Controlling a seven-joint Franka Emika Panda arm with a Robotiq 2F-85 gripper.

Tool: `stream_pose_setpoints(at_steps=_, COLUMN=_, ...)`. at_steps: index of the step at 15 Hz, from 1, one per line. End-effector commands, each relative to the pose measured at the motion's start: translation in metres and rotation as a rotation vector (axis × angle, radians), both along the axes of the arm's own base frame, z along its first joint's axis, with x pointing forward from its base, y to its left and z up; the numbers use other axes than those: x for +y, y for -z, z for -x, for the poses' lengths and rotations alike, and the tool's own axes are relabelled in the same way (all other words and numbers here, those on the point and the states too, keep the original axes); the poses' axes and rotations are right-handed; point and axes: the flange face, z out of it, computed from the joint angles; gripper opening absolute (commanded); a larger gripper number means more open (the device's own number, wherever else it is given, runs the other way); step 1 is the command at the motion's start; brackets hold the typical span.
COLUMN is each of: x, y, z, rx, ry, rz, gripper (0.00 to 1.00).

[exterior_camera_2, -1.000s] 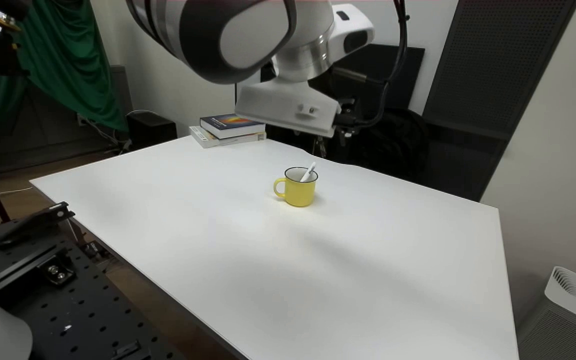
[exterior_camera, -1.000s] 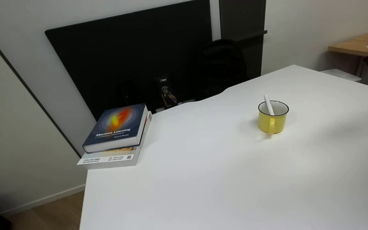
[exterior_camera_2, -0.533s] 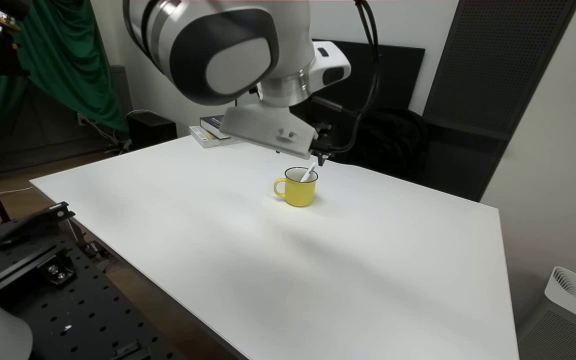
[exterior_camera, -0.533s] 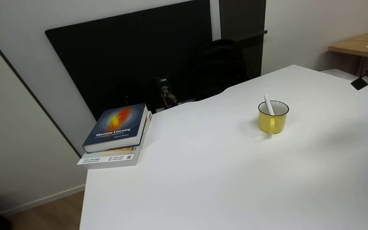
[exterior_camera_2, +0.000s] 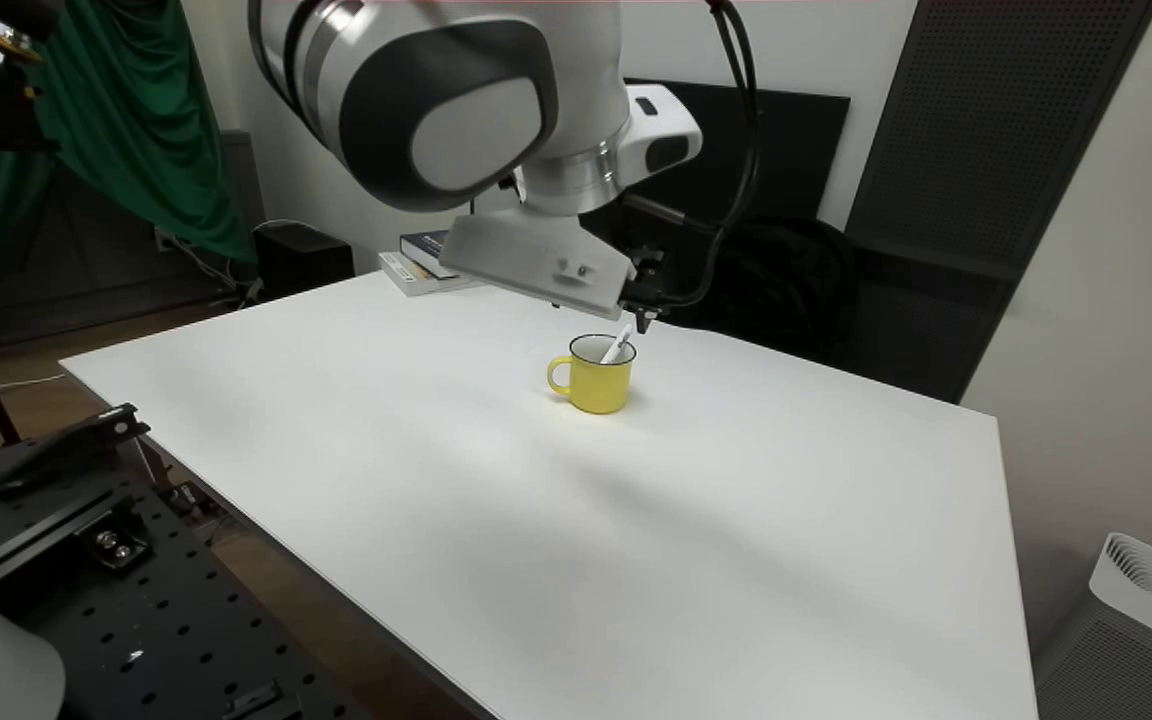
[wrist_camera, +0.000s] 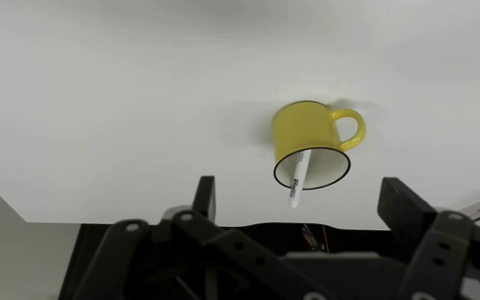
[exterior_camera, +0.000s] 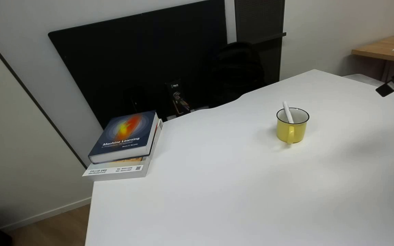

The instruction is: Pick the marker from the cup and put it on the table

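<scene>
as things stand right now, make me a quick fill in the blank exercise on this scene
The cup holding the marker is the color ____ on its outside.
The table under it has a top colored ____.
The gripper is not shut but ____.
On the top book, the title begins "Machine ____".
Missing words: yellow, white, open, Learning.

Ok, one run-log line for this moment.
round yellow cup: upright on flat white table; slim white marker: leaning in cup; black two-fingered gripper: open, empty
</scene>
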Motion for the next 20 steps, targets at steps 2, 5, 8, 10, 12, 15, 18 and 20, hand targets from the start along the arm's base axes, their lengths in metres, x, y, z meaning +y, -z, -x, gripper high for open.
stream_pose_setpoints(at_steps=2, x=-0.009, y=-0.003, z=-0.012, rx=-0.030, ry=-0.013, rz=0.008, gripper=1.00)
stream_pose_setpoints(at_steps=5, x=-0.019, y=-0.013, z=-0.033, rx=-0.081, ry=-0.036, rz=0.019, gripper=1.00)
stream_pose_setpoints(at_steps=8, x=-0.026, y=-0.011, z=-0.052, rx=-0.105, ry=-0.048, rz=0.016, gripper=1.00)
stream_pose_setpoints(at_steps=10, x=-0.029, y=-0.006, z=-0.067, rx=-0.116, ry=-0.057, rz=0.021, gripper=1.00)
stream_pose_setpoints(at_steps=12, x=-0.032, y=0.002, z=-0.084, rx=-0.127, ry=-0.068, rz=0.019, gripper=1.00)
stream_pose_setpoints(at_steps=15, x=-0.036, y=0.019, z=-0.110, rx=-0.136, ry=-0.075, rz=0.016, gripper=1.00)
stream_pose_setpoints(at_steps=18, x=-0.033, y=0.034, z=-0.141, rx=-0.161, ry=-0.090, rz=-0.004, gripper=1.00)
stream_pose_setpoints(at_steps=20, x=-0.025, y=0.046, z=-0.159, rx=-0.177, ry=-0.100, rz=-0.029, gripper=1.00)
